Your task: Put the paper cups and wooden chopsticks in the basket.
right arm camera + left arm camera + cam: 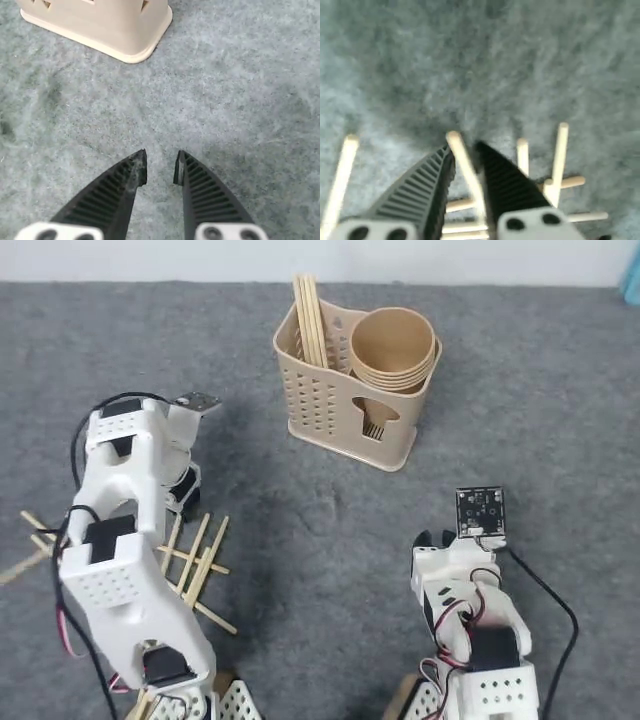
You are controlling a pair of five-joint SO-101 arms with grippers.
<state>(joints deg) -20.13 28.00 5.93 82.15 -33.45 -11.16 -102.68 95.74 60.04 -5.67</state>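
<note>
Seen from above, the basket (330,405) stands toward 12 o'clock on the grey carpet (300,530). A stack of paper cups (392,345) sits in its 3 o'clock compartment, and a bundle of upright chopsticks (310,315) stands in its 9 o'clock compartment, rising above the rim.

Toward 8 o'clock on the carpet, the loose chopsticks (200,560) lie crossed in a scattered pile, partly under the left arm. The left gripper (464,148) is low over this pile. Its fingers are drawn nearly together with a single chopstick (466,167) clamped between them, its tip poking out past the fingertips. Other sticks lie on the carpet just beside the held one.

The right arm is toward 5 o'clock, well apart from the pile. The right gripper (160,162) points at bare carpet, its fingers a narrow gap apart with nothing between them. The basket's base is beyond it, toward 11 o'clock.
</note>
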